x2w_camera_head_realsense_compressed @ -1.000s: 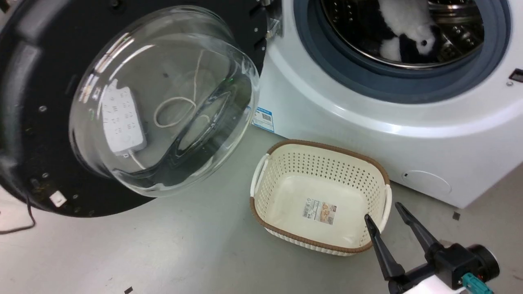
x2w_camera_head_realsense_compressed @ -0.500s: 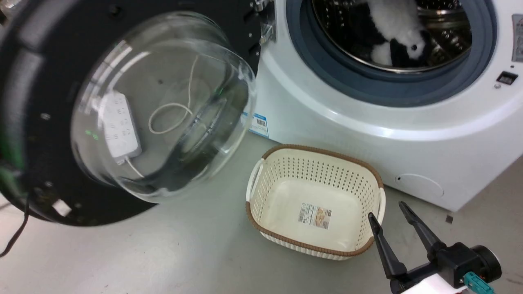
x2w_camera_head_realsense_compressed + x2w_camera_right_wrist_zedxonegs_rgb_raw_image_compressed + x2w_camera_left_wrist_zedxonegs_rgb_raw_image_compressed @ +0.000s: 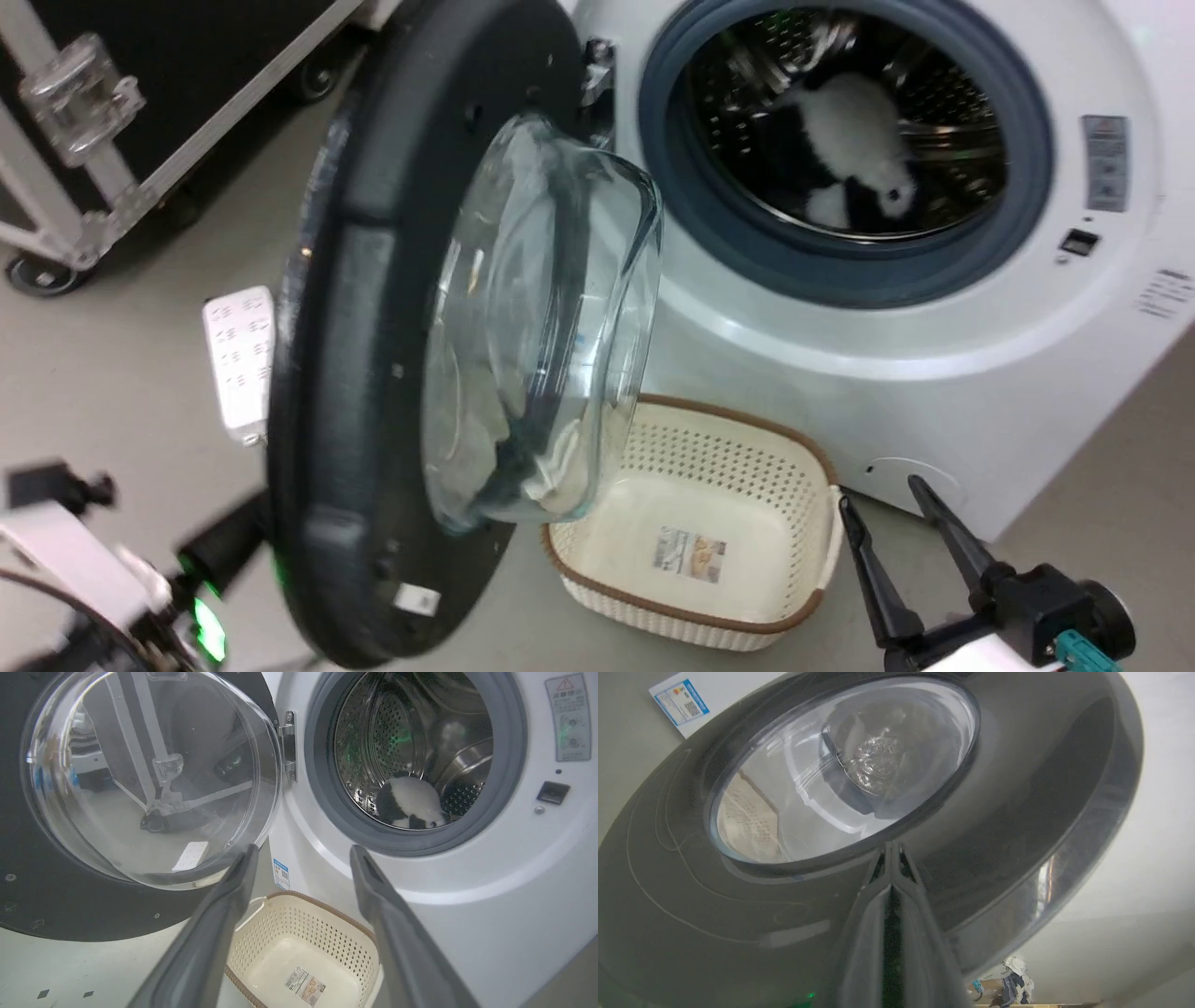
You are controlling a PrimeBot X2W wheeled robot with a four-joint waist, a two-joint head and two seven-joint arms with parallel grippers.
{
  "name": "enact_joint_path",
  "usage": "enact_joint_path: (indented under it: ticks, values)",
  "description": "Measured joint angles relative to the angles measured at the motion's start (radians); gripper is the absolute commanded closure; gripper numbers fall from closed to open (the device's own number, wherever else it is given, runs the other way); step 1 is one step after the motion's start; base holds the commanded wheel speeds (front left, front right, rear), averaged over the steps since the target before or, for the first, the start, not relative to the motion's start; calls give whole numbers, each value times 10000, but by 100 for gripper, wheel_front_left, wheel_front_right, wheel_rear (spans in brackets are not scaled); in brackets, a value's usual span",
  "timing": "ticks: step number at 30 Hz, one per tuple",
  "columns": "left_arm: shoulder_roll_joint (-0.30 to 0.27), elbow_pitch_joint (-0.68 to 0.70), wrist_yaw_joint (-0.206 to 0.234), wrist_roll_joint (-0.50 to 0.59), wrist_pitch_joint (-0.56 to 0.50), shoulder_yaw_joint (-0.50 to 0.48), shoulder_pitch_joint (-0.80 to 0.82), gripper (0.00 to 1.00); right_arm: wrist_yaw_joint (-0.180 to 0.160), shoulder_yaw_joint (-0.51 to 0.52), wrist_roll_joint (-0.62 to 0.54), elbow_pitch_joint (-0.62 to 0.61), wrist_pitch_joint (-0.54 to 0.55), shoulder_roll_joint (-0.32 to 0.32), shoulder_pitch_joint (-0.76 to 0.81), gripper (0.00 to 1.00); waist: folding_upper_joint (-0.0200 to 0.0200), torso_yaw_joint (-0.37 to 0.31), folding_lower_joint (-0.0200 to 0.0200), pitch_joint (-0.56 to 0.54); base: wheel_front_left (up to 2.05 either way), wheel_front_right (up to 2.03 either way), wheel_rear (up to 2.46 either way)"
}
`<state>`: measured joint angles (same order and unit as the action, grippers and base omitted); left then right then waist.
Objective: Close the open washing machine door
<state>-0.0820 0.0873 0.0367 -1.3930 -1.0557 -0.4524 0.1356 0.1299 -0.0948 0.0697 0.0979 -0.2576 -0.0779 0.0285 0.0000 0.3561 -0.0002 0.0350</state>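
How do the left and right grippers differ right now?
The left gripper is shut, fingers together; the right gripper is open. The left one's tips rest against the door's black outer face; the right one hangs by the basket, off the door. Both hold nothing.
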Motion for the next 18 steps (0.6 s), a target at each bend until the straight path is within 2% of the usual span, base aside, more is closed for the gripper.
enact_joint_path:
  ticks: [5,10,15,18]
  values:
    - [205,702,67,-723,313,943,-1162,100,0,84,-107,-35,0,29,12,0,0,-484,0,-76,0,0,0]
    - [290,711,211,-2360,2011,2773,-2099,100,0,228,-173,-6,0,-2,-3,0,1,-1108,1,24,0,0,0]
    - [295,297,-226,-2784,3283,4266,-2329,100,0,527,-238,-13,-2,-10,-38,0,1,-1902,1,269,0,0,0]
    - [297,-119,-451,-3509,4159,5033,-2208,100,0,807,-270,-12,-2,-13,-147,0,0,-2423,2,487,0,0,0]
